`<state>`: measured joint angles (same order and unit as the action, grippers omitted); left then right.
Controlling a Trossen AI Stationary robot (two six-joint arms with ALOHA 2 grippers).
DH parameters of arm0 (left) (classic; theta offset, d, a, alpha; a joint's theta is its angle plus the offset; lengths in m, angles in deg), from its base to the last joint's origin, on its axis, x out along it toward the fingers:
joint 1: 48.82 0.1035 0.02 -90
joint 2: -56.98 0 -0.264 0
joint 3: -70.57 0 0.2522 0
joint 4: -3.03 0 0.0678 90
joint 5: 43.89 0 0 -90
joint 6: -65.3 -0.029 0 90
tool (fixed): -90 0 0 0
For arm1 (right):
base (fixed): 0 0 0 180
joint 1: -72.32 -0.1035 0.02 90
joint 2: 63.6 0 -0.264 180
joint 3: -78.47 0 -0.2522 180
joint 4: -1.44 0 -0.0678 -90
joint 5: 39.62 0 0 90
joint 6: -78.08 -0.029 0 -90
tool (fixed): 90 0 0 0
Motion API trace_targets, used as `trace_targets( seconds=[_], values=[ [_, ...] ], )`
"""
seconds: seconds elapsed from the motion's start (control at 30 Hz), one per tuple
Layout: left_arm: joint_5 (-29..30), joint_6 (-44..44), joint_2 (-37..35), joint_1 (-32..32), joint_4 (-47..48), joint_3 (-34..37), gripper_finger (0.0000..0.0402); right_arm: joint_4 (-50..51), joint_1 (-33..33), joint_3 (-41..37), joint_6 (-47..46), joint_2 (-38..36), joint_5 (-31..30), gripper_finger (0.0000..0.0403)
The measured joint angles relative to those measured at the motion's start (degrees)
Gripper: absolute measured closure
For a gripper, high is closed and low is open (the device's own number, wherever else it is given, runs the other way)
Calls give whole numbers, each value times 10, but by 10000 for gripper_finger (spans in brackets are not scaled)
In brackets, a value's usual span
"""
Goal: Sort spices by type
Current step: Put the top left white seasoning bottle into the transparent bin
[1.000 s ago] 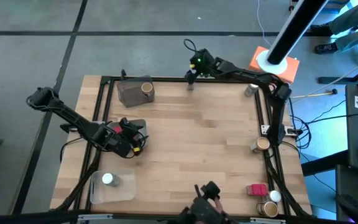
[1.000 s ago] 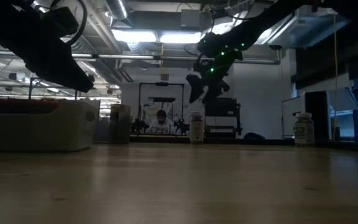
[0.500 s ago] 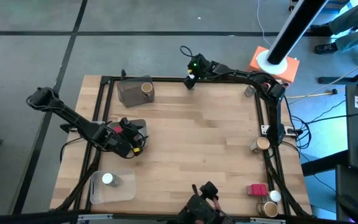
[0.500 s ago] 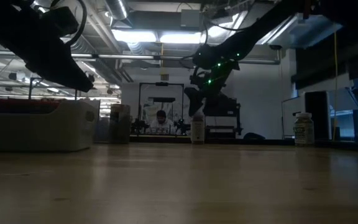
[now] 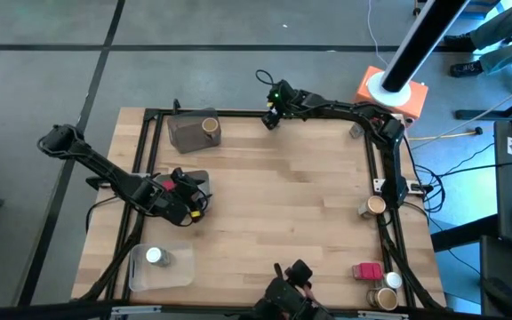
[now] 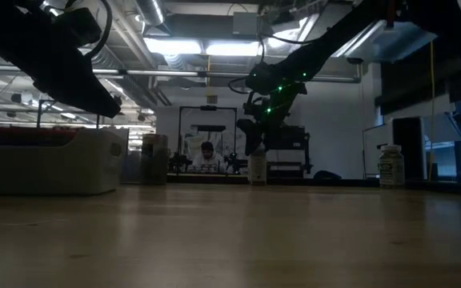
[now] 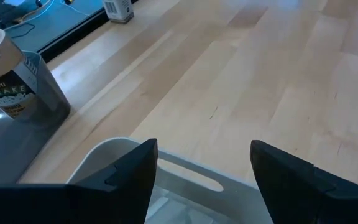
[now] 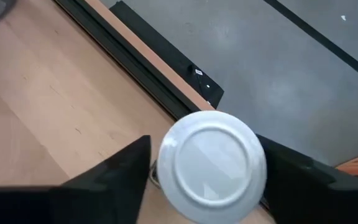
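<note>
R gripper (image 5: 271,118) at far edge of table (image 5: 274,204), centre — fingers set either side of a white-capped jar (image 8: 213,165), gap visible on left side only, not clamped. L gripper (image 5: 192,207) at left-centre, fingers apart, nothing between them, over a clear tray (image 7: 166,186) holding a pink-red packet (image 5: 161,185). Far left: grey tray (image 5: 185,134) w/ tan-topped jar (image 5: 210,126). Near left: second clear tray (image 5: 172,269) w/ another white-capped jar (image 5: 154,256). Far right corner: a small clear jar (image 5: 357,130). Right edge: tan-topped jar no. 2 (image 5: 373,206). Near right corner — second pink-red packet (image 5: 367,270), white-capped jar no. 3 (image 5: 393,281), tan-topped jar no. 3 (image 5: 384,298), close together.
</note>
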<state>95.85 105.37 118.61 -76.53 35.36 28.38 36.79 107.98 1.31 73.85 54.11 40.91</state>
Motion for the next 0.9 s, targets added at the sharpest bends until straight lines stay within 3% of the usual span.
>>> trace_targets(
  seconds=[0.13,0.4,0.7,0.9],
  values=[
    [0,3,0,0,0,0,160,1,-1,1,4,-1,0,197],
    [0,1,0,0,-17,0,160,21,-45,-1,59,-16,0,197],
    [0,28,0,-1,-22,0,160,54,-146,-1,77,-68,1,197],
    [0,29,0,-9,-32,0,160,53,-220,0,78,-74,44,197]
  ],
)
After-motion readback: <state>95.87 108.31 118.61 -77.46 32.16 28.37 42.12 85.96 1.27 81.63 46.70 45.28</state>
